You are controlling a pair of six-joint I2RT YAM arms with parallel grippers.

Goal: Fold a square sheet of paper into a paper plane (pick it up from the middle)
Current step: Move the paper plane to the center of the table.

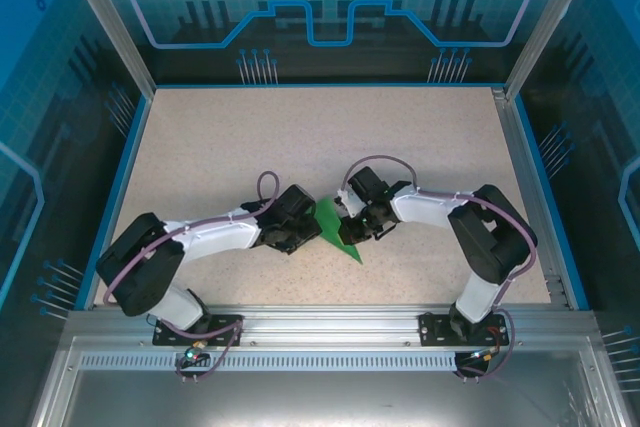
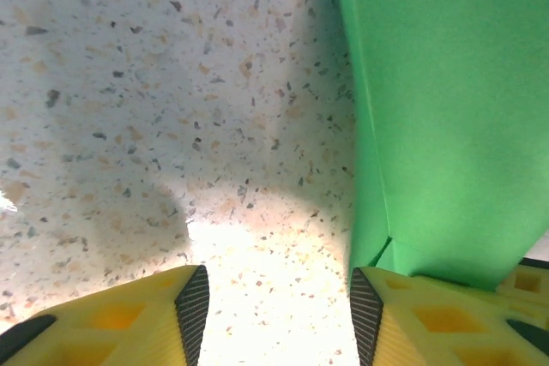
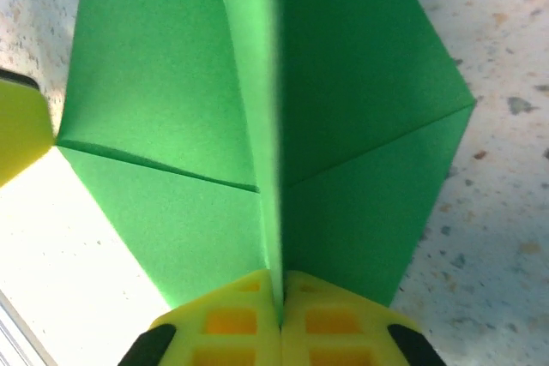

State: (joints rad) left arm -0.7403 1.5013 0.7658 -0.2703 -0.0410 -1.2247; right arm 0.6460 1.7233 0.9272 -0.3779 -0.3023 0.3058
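Note:
The green sheet of paper (image 1: 333, 229) lies on the speckled table between my two grippers, folded into a plane-like shape with a raised centre crease and a wing sloping down on each side. My right gripper (image 3: 280, 297) is shut on that centre crease (image 3: 270, 126), pinching it upright. In the left wrist view my left gripper (image 2: 279, 297) stands open over bare table, and its right finger (image 2: 412, 315) sits against the folded edge of the paper (image 2: 446, 126). A yellow finger of the left gripper (image 3: 17, 126) shows at the paper's left corner in the right wrist view.
The speckled table (image 1: 300, 137) is bordered by a blue rim (image 1: 120, 197) and aluminium posts. A metal rail (image 1: 320, 322) with both arm bases runs along the near edge. Open tabletop stretches behind the grippers.

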